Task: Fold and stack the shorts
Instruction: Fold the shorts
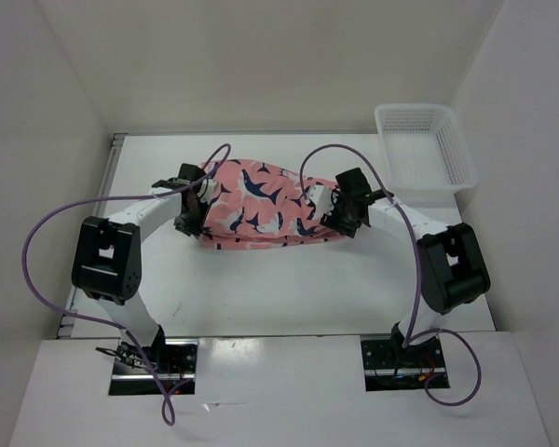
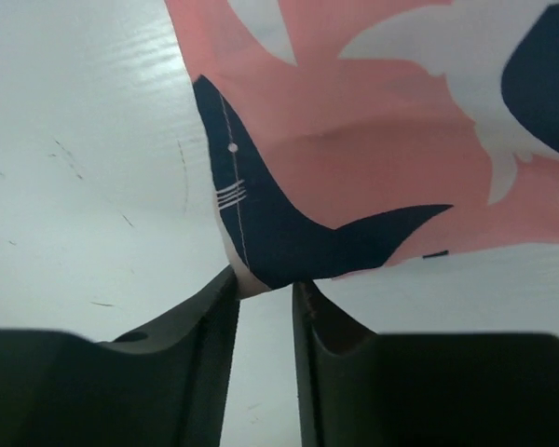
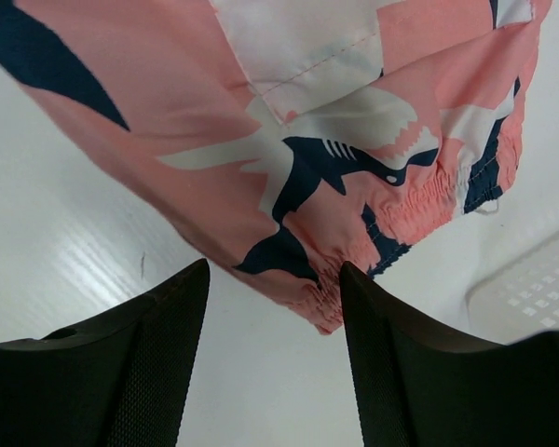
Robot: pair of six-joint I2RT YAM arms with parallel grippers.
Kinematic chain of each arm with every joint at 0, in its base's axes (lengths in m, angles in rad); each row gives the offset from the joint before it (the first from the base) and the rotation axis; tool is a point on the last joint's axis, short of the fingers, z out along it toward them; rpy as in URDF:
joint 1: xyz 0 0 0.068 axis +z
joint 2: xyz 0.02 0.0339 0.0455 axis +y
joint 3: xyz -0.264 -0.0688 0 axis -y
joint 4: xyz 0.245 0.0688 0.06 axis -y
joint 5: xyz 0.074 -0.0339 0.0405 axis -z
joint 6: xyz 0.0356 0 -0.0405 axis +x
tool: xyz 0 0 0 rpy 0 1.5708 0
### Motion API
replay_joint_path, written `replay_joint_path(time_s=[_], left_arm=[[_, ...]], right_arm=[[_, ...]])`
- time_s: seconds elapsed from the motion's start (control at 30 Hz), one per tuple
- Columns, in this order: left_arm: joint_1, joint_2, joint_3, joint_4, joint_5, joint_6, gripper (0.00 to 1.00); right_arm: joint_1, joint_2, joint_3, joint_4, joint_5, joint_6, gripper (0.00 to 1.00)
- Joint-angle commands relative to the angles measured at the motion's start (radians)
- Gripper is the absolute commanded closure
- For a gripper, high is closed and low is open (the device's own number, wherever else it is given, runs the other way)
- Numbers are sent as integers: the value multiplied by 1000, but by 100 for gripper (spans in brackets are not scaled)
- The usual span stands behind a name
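The coral-pink shorts (image 1: 261, 205) with navy-and-white shark shapes lie stretched out in a long, wide piece on the white table, between my two grippers. My left gripper (image 1: 197, 212) is at the shorts' left edge. In the left wrist view its jaws (image 2: 265, 279) stand a narrow gap apart, and a navy corner of the shorts (image 2: 261, 242) sits right at the tips. My right gripper (image 1: 328, 212) is at the shorts' right edge. In the right wrist view it (image 3: 275, 270) is wide open, with the elastic waistband edge (image 3: 317, 298) lying between the tips, not pinched.
A white mesh plastic basket (image 1: 424, 144) stands at the table's back right corner; its corner shows in the right wrist view (image 3: 531, 289). White walls enclose the table on the left, back and right. Purple cables loop over both arms.
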Motion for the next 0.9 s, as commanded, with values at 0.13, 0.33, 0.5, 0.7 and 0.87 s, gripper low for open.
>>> replay_joint_path(time_s=[0.13, 0.33, 0.5, 0.7, 0.87], left_arm=[[-2, 59, -11, 67, -56, 2, 82], [-11, 99, 51, 89, -56, 2, 97], [-11, 49, 166, 8, -82, 2, 98], [-80, -14, 245, -132, 54, 2, 98], [-180, -14, 61, -122, 36, 2, 97]], right_arm=[[6, 43, -36, 181, 121, -39, 47], [6, 34, -10, 185, 132, -48, 93], [15, -44, 14, 184, 172, -76, 99], [16, -139, -33, 131, 183, -96, 100], [16, -171, -148, 123, 173, -108, 100]])
